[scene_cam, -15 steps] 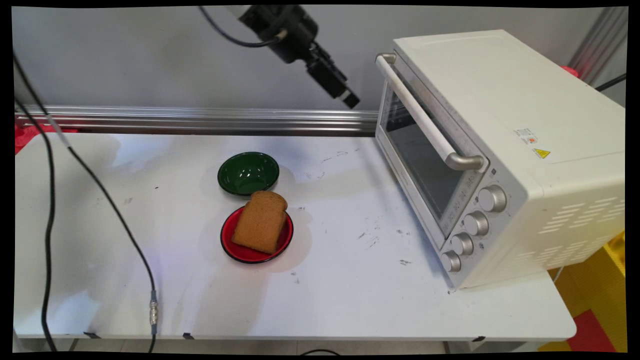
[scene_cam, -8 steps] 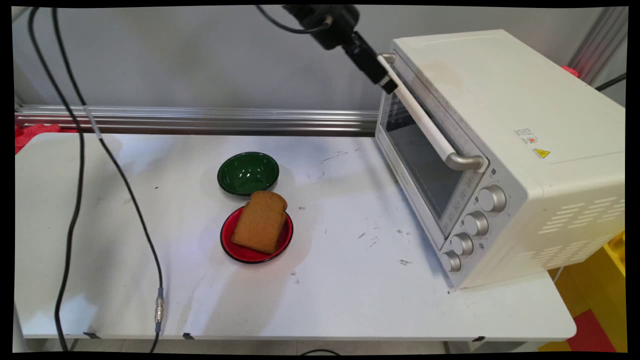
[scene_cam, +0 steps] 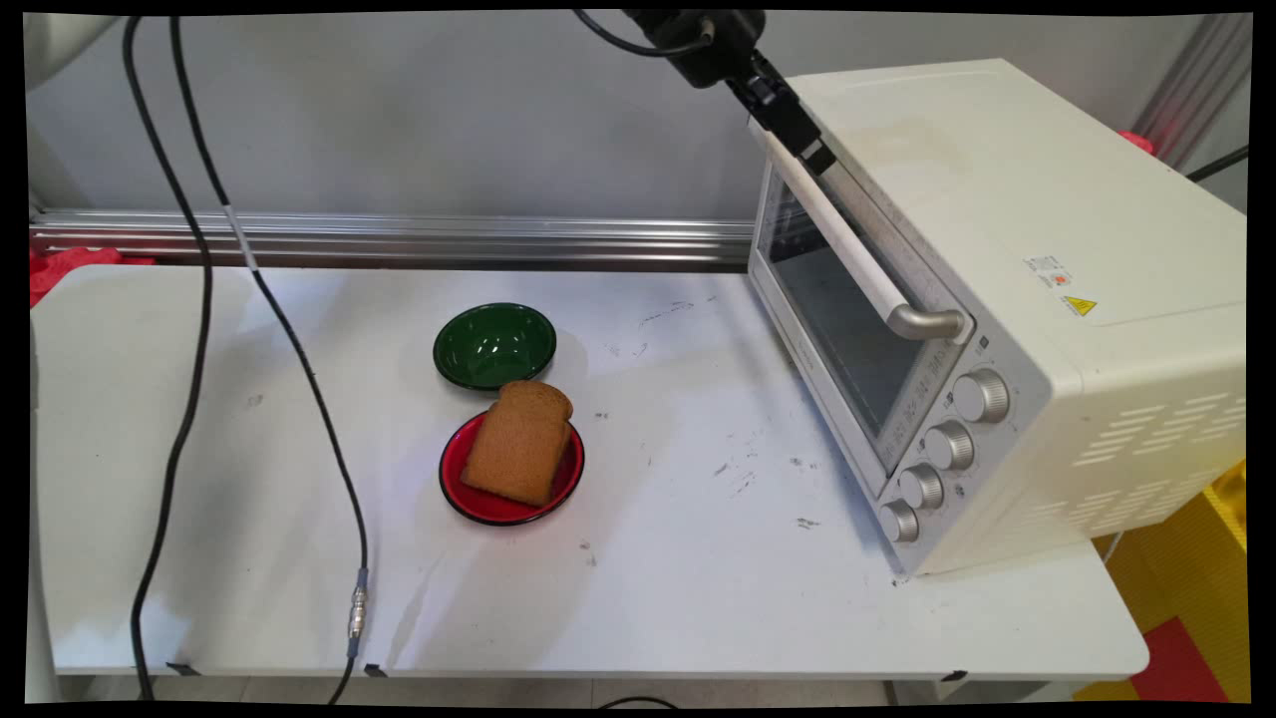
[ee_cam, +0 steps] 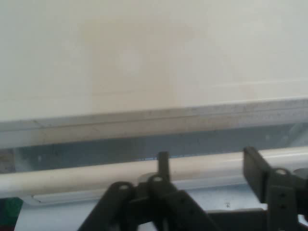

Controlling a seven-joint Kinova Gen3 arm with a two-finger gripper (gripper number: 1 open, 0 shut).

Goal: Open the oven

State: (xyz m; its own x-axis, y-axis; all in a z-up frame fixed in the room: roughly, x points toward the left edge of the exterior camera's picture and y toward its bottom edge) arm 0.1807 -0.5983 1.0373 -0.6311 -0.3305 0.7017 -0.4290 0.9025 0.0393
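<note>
My black gripper (scene_cam: 815, 158) reaches down from the top edge to the far upper end of the cream toaster oven (scene_cam: 1007, 189), right at its long door handle (scene_cam: 859, 261). The oven door looks closed. In the hand view the handle (ee_cam: 72, 177) runs across as a pale bar just beyond the gripper (ee_cam: 207, 163), whose two fingers stand apart, open, with nothing held; I cannot tell whether they touch the bar. A brown slice of bread (scene_cam: 518, 441) lies on a red plate (scene_cam: 461, 496) mid-table, far from the gripper.
An empty green bowl (scene_cam: 494, 344) sits just behind the red plate. Black cables (scene_cam: 194, 299) hang over the table's left side, one ending in a metal plug (scene_cam: 355, 608) near the front edge. The oven fills the table's right side; a metal rail (scene_cam: 399, 237) runs along the back.
The gripper has travelled right, from open air left of the oven to the far end of its door handle. The hanging cables have swung right.
</note>
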